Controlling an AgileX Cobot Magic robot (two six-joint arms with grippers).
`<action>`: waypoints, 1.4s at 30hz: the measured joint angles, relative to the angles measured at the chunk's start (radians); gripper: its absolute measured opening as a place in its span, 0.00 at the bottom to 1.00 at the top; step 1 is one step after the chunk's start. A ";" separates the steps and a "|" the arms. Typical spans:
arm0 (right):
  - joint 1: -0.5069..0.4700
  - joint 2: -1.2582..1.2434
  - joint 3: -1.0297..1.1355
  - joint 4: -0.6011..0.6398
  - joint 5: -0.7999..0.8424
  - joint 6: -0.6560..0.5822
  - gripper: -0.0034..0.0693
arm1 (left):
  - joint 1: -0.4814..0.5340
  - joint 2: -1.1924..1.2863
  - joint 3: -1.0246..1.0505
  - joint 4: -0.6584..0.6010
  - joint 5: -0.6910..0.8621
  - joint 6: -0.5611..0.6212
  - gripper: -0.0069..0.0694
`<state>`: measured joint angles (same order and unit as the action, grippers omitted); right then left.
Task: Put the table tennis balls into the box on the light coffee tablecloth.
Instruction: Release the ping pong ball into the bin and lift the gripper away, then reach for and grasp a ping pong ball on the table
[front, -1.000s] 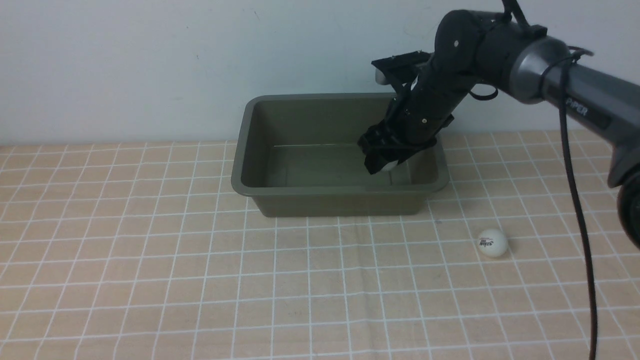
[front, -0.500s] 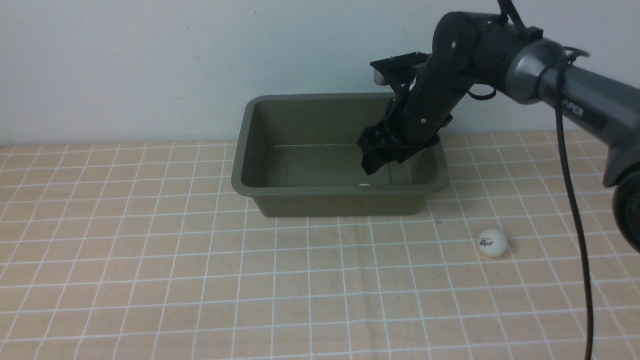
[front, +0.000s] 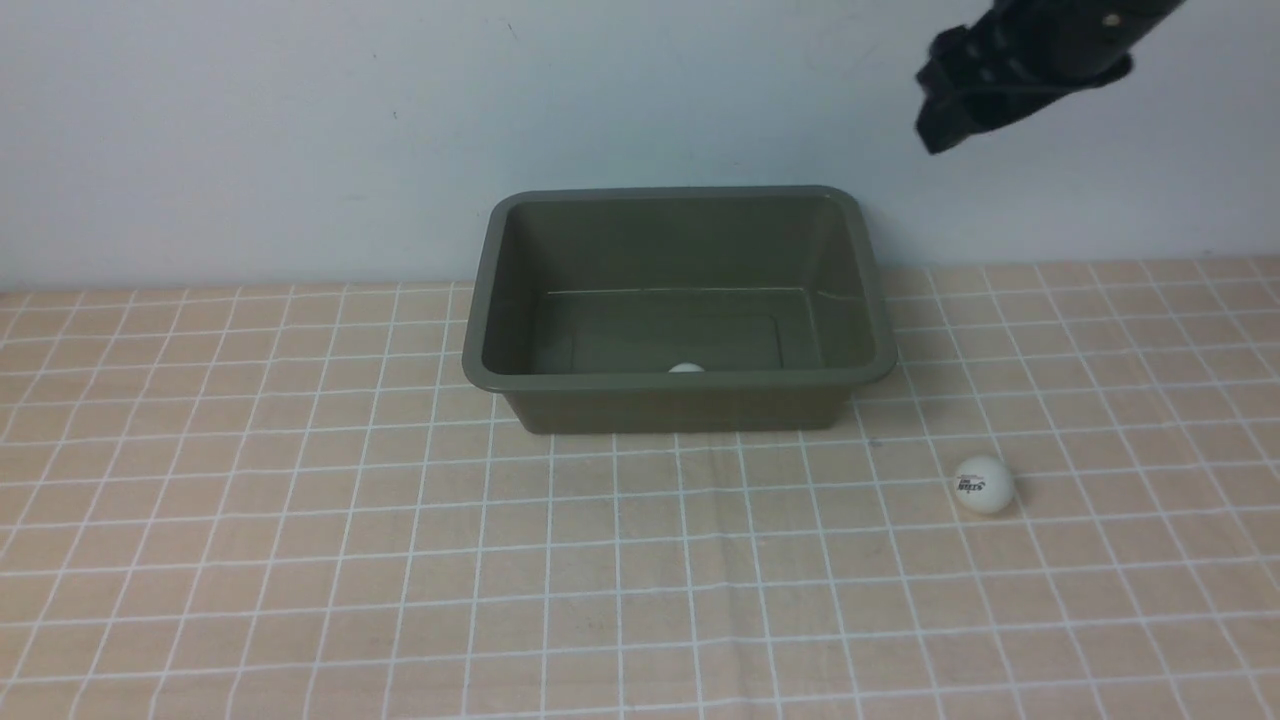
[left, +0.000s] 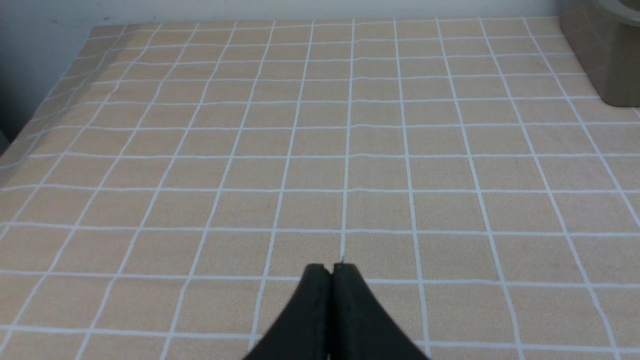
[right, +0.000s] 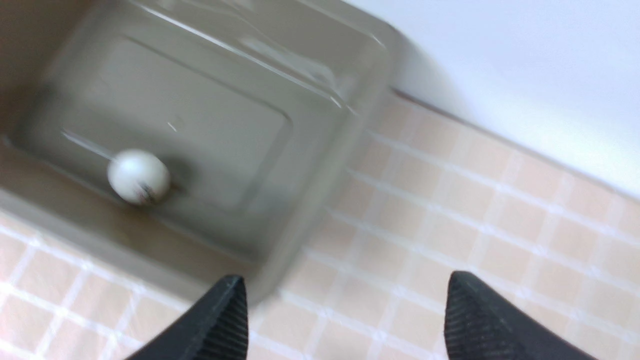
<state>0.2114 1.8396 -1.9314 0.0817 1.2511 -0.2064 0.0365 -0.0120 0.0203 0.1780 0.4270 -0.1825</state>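
One ball (right: 138, 176) sits in the box (front: 680, 405) below the right gripper's (right: 345, 280) spread, empty jaws; next, grasp the second ball (front: 984, 485) on the table.

Plain pale blue-white wall (front: 300, 120) at the back, matte, with a couple of faint dark specks.

Box (front: 680, 410) was dark olive-green; table tennis balls (front: 984, 485) were white with dark logos; tablecloth (front: 300, 550) was tan-peach, white-gridded.
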 joint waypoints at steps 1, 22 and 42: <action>-0.013 -0.022 0.031 -0.001 0.000 0.000 0.70 | 0.000 0.000 0.000 0.000 0.000 0.000 0.00; -0.068 -0.109 0.710 0.034 -0.312 -0.019 0.70 | 0.000 0.000 0.000 0.000 0.000 0.000 0.00; -0.067 0.063 0.699 0.123 -0.429 -0.080 0.70 | 0.000 0.000 0.000 0.000 0.000 0.000 0.00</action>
<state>0.1447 1.9029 -1.2322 0.2051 0.8223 -0.2860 0.0365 -0.0120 0.0203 0.1780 0.4270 -0.1825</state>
